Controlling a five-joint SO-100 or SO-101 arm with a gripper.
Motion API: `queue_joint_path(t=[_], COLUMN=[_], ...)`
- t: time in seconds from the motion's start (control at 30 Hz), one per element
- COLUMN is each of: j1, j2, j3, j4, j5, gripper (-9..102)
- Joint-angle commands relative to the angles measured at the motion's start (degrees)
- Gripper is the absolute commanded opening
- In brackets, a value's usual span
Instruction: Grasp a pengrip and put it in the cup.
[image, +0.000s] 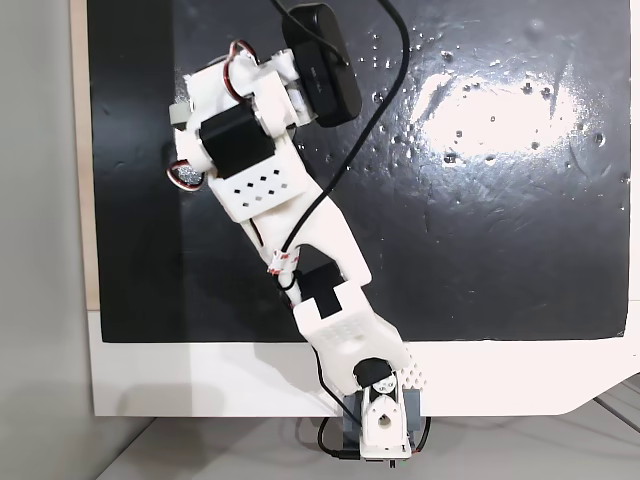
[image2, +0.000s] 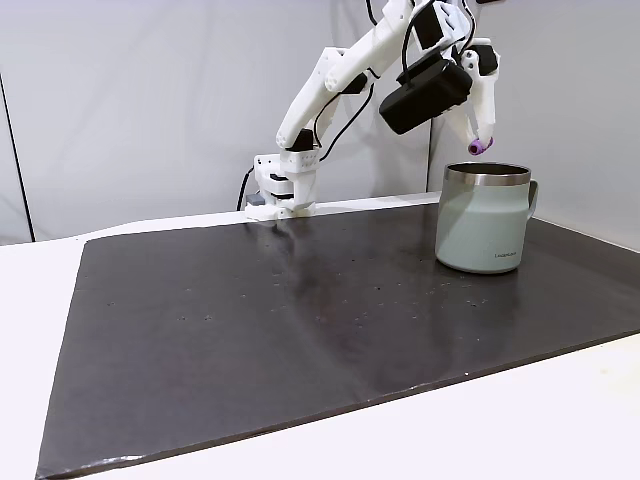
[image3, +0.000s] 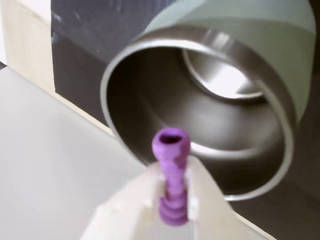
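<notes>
While the gripper (image3: 172, 200) hangs above the cup (image2: 484, 220), its jaws pinch the purple pengrip (image3: 171, 172) by the ribbed middle, open end toward the steel interior. Cup stands upright on the black mat (image2: 280, 330), near its far right corner in a fixed view.

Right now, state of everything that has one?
Pengrip: pinched between the fingers, held in the air above the cup's rim, not yet dropped.
Cup: upright on the black mat, open at the top, nothing seen inside.
Gripper: shut on the pengrip, hanging over the cup.
Mat: flat on the table, glossy.
</notes>
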Motion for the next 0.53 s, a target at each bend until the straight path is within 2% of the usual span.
queue_joint_path(t=[0.0, 0.13, 0.5], j1=[-0.8, -0.8, -0.6], j2=[1.5, 2.0, 3.2], j3=[-3.7, -3.7, -3.4], j4=[-0.3, 0.4, 1.3], j5=[0.3, 0.1, -0.6], gripper=[23, 31, 31])
